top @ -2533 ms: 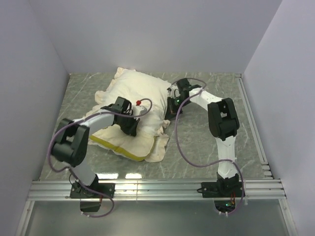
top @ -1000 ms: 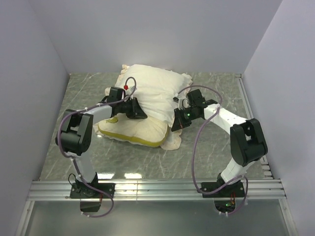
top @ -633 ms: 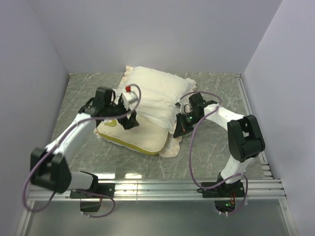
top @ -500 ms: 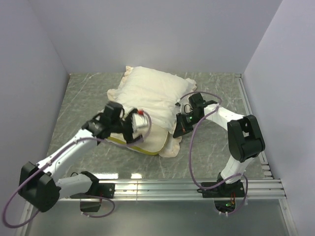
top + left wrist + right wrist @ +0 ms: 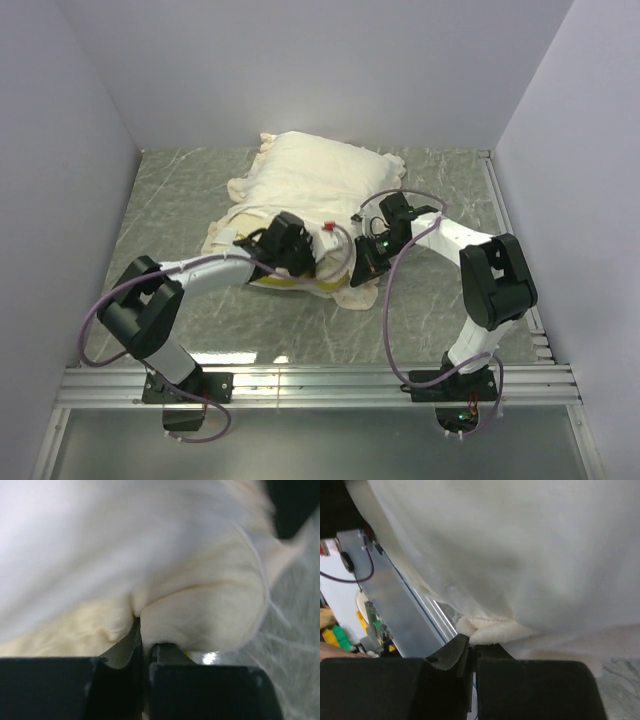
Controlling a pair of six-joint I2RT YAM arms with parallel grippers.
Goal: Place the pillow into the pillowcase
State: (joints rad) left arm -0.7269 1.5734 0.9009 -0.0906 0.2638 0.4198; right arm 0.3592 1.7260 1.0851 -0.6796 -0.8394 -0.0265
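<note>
The pillowcase (image 5: 320, 180) lies bulging at the back middle of the table, white face up, with cream ruffled trim (image 5: 358, 296). Only a yellow edge strip of the pillow (image 5: 268, 284) and part of its pale yellow face, with a white tag, show at its near side; the rest is covered. My left gripper (image 5: 302, 264) is at that near edge. In the left wrist view the left gripper (image 5: 145, 635) is shut, with a fold of the cream pillowcase (image 5: 200, 610) pinched between its jaws. My right gripper (image 5: 363, 268) is at the near right corner. In the right wrist view the right gripper (image 5: 470, 647) is shut on the ruffled trim (image 5: 495, 630).
The table (image 5: 440, 290) is grey marble, closed in by pale walls on three sides. An aluminium rail (image 5: 320, 385) runs along the near edge by both arm bases. Purple cables loop off each arm.
My left arm has swung from the pillow's left side to its near edge and shut on cloth there. The right gripper has kept its hold. Less yellow pillow shows.
</note>
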